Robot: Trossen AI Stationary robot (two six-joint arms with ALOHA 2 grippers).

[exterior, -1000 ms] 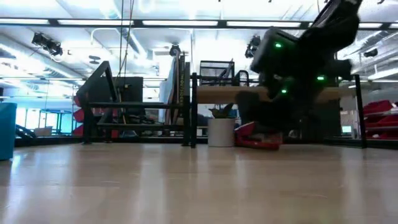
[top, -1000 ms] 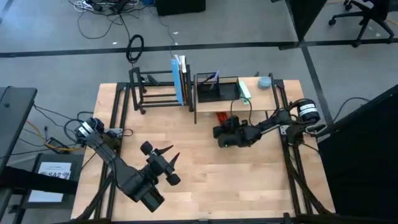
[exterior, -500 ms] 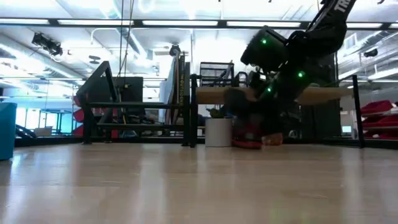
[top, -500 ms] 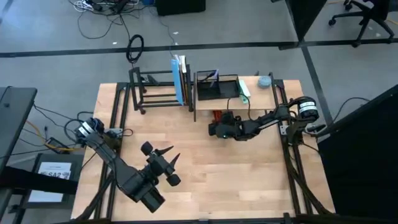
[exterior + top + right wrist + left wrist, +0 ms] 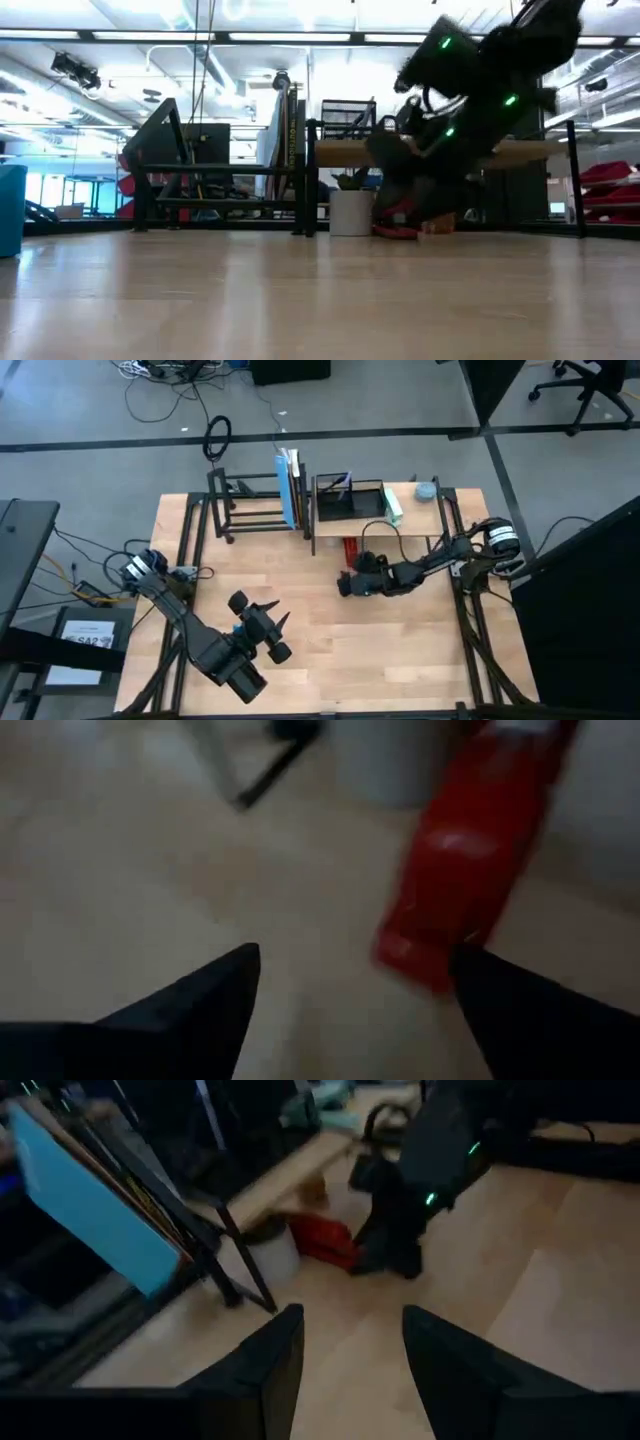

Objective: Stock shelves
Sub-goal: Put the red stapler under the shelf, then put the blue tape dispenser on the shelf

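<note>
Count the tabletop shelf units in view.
2. The open black metal tube-frame rack stands at the table's far left; the light wood plank shelf with black metal legs stands beside it, far right. None seem hidden.

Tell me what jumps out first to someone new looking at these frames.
The right gripper, fingers open, sits low in front of the light wood plank shelf with black legs, facing a red flat packet lying under it on the table. Blue upright books stand against the black tube-frame rack. The left gripper waits open near the front.
</note>
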